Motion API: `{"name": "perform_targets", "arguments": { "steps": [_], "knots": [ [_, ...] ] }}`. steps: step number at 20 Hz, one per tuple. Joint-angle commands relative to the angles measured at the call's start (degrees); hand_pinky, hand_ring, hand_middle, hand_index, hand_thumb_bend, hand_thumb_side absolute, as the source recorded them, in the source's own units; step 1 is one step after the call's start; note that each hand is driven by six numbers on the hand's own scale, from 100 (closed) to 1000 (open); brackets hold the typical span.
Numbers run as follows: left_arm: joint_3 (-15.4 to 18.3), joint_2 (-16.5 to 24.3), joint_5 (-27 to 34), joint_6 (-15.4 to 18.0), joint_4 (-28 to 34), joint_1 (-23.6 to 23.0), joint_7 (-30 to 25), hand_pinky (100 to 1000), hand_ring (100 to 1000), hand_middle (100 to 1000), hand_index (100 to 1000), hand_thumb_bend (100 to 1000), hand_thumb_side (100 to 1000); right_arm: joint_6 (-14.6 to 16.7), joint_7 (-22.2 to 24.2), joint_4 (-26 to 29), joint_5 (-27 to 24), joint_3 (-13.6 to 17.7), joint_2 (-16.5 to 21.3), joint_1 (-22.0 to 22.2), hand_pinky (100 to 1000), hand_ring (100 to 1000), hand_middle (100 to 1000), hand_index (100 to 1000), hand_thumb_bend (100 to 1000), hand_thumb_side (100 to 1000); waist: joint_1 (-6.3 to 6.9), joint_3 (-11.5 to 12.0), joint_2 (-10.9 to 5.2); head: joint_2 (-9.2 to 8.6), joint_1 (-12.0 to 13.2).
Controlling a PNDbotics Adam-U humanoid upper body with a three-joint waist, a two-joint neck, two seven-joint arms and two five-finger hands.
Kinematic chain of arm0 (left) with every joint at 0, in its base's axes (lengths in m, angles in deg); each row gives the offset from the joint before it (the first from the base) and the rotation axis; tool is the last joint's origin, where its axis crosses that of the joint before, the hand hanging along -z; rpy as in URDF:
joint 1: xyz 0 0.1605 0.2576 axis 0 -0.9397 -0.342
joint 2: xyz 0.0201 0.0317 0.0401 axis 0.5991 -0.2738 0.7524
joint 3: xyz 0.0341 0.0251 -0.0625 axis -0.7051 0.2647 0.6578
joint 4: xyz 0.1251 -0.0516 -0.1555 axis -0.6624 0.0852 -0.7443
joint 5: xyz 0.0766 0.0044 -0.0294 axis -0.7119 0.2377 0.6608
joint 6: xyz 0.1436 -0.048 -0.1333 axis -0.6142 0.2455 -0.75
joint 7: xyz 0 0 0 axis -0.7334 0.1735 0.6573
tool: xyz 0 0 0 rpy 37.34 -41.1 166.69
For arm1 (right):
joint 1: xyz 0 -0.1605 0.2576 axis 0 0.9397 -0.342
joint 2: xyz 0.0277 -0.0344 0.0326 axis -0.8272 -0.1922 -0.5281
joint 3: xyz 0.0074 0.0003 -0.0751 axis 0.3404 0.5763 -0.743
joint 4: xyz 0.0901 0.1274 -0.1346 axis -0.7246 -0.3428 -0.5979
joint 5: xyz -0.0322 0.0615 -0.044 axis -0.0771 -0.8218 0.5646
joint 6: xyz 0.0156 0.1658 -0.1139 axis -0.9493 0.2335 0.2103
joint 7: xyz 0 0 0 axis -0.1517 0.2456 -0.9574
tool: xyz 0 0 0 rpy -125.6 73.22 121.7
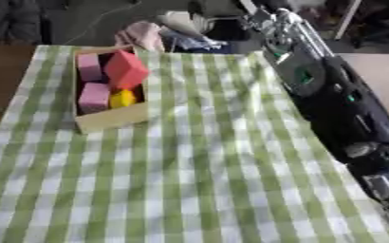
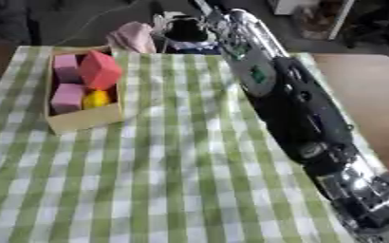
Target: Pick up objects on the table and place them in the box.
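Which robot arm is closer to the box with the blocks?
Right, as far as shows. The right arm stretches up the table's right side, apart from the box at the far left. The left arm is not in view.

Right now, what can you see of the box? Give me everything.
The box is a shallow, open-topped rectangular tray, pale tan, looking like wood or card. It sits flat on the green checked cloth near the table's far left corner, slightly askew. Inside lie two pink blocks, a red block resting tilted on top, and a small yellow thing. No hand touches it.
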Motion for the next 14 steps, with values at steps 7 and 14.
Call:
{"name": "perform_targets", "arguments": {
  "steps": [7, 14],
  "knots": [
    [1.2, 1.1, -1.7, -1.1, -0.4, -2.4, 1.9, 649, 623, 699, 749, 338, 726, -1.2, -5.8, 17.4, -13.3, 5.1, 1.0, 15.6, 736, 722, 742, 873, 100, 438, 0.16, -5.4, -2.85, 3.86, 6.5],
    [0.9, 0.8, -2.8, -2.3, -1.2, -4.4, 2.2, 648, 626, 705, 752, 315, 743, 1.6, -8.9, 22.0, -17.3, 8.7, -1.5, 26.9, 696, 659, 652, 781, 100, 460, 0.96, -8.7, -2.70, 3.94, 10.7]
  ]
}}
